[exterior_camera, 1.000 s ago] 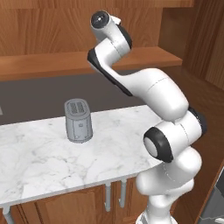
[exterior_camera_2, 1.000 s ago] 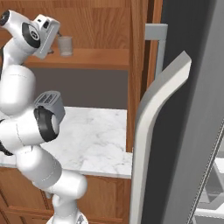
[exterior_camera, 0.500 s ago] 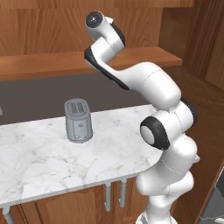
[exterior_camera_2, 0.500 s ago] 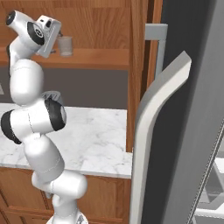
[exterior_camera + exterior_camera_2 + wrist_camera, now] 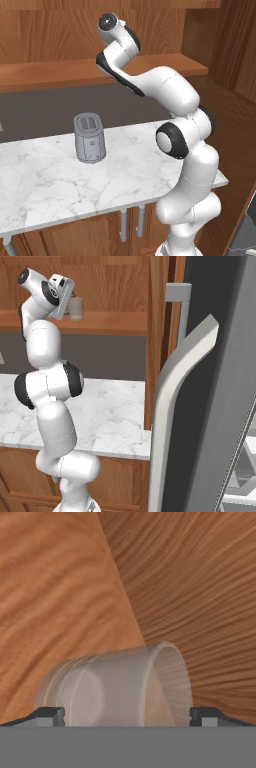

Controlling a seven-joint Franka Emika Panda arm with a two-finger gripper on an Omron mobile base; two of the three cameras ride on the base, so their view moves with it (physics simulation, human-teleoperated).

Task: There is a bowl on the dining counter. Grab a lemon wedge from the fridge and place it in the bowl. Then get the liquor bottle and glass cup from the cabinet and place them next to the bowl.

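Hand view: a short, clear greyish glass cup (image 5: 120, 684) sits just beyond the robot's jaws, which stand wide apart with one dark fingertip (image 5: 49, 716) toward its base, the other toward its rim and neither yet touching it. Because the camera is rolled, the tumbler appears on its side here; in the right base view it stands upright on the plain reddish-brown wooden cabinet shelf (image 5: 110, 321), just ahead of the raised white hand (image 5: 61, 292). Judged from these pictures, the glass will be light and rigid but smooth-sided and breakable, so a slipping or crushing grip is the risk. The best hold looks to be across the middle of the cylinder, pads on opposite walls, pressing gently and evenly rather than pinching the thin rim. Below the arm lies the white grey-veined marble worktop (image 5: 45, 185), where a grey metal two-slot toaster (image 5: 89, 137) stands well clear of the jaws.
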